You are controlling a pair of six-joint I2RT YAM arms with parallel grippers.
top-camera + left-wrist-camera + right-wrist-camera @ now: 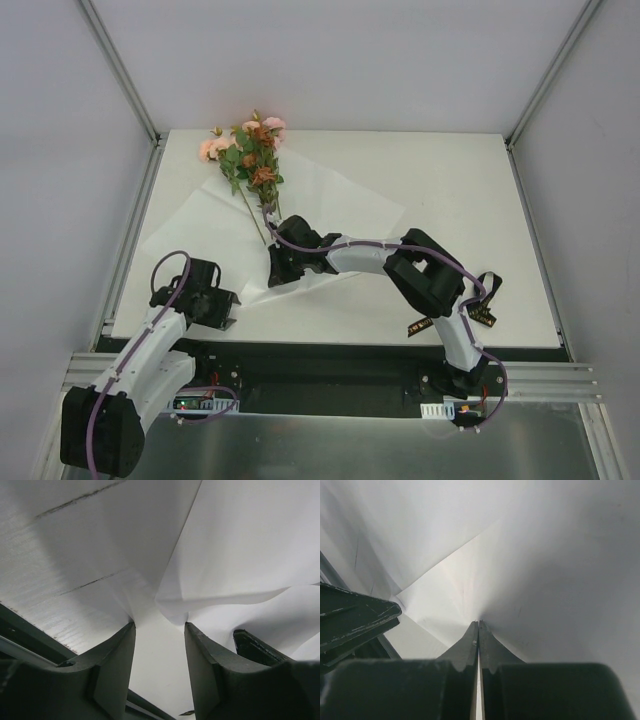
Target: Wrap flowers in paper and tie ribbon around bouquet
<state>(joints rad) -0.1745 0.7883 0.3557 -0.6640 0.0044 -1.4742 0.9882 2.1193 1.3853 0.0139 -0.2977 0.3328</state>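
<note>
The flowers [255, 150], pink, peach and rust with green leaves, lie at the back left, stems pointing toward me over the white paper [345, 210]. My right gripper [280, 270] reaches across to the sheet's near corner. In the right wrist view it [478, 623] is shut, pinching a fold of the paper [530, 570]. My left gripper [222, 308] stands open just left of that corner. In the left wrist view a drooping fold of the paper [225, 555] hangs right at its fingertips [125, 645], nothing gripped. The black ribbon [482, 312] lies by the right arm's base.
The table's front edge and a dark rail [330, 355] run just nearer me than both grippers. Frame posts [130, 90] rise at the back corners. The right arm's elbow [425, 275] lies over the table's front right. A dark finger of the other gripper [255, 647] shows close beside the left one.
</note>
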